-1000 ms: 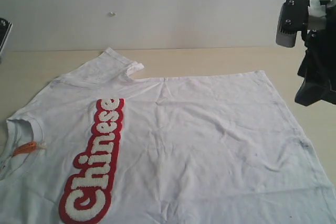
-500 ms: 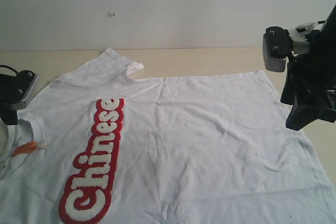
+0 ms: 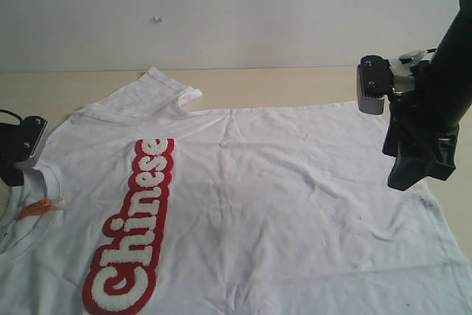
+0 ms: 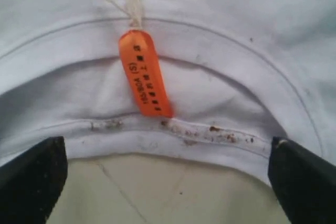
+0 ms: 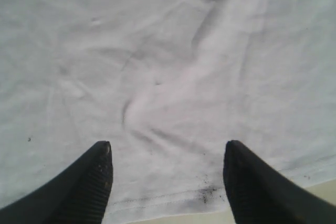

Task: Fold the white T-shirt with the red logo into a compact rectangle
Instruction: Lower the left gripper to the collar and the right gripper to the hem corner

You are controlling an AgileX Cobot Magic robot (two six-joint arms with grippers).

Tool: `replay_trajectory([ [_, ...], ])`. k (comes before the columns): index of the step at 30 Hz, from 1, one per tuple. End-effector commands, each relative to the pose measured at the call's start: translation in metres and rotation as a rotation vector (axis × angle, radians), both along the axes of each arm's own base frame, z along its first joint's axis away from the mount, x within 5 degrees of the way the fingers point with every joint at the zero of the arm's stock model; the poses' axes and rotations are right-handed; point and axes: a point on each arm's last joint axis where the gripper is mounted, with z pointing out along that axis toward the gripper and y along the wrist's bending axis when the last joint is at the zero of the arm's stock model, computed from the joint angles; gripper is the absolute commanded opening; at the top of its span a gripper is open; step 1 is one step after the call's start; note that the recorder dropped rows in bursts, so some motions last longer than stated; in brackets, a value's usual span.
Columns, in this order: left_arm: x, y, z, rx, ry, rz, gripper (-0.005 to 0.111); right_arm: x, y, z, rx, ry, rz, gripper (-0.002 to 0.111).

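The white T-shirt lies spread flat on the table, neck toward the left and hem toward the right. The red logo runs along its left-centre. My left gripper hovers at the collar. In the left wrist view it is open, its fingers wide apart, with bare table between them and the ribbed collar and orange neck tag just ahead. My right gripper hangs over the hem. In the right wrist view it stands open above the smudged hem, holding nothing.
The tan table shows as a strip behind the shirt and along the right edge. A white wall closes off the back. One short sleeve points toward the wall.
The left arm has come in from the left edge to the collar. The right arm has moved left and down to just over the shirt's hem. The shirt has not moved.
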Motion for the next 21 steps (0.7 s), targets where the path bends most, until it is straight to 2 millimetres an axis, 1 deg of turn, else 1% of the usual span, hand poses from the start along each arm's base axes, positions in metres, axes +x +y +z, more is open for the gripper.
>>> replay_trajectory([
  [1, -0.005, -0.001, -0.010, -0.002, -0.029, 0.000, 0.105, 0.004, 0.001, -0.004, 0.009, 0.001, 0.005, 0.060],
  [6, -0.008, -0.002, -0.015, -0.002, -0.039, -0.005, 0.105, 0.005, 0.001, -0.007, 0.009, 0.006, 0.012, 0.060],
  [8, -0.008, -0.002, -0.017, -0.001, -0.034, -0.009, 0.105, 0.004, 0.001, -0.007, 0.008, 0.013, 0.041, 0.060],
  [13, -0.008, -0.002, -0.025, -0.001, -0.009, -0.012, 0.105, 0.003, 0.001, -0.007, 0.010, 0.019, 0.061, 0.060],
  [16, -0.007, -0.002, -0.030, 0.000, -0.009, -0.011, 0.105, 0.004, 0.001, -0.010, 0.010, 0.027, 0.060, 0.060],
  [21, -0.005, -0.002, -0.032, 0.002, -0.031, -0.010, 0.105, 0.005, 0.001, -0.016, 0.011, 0.046, 0.060, 0.060],
])
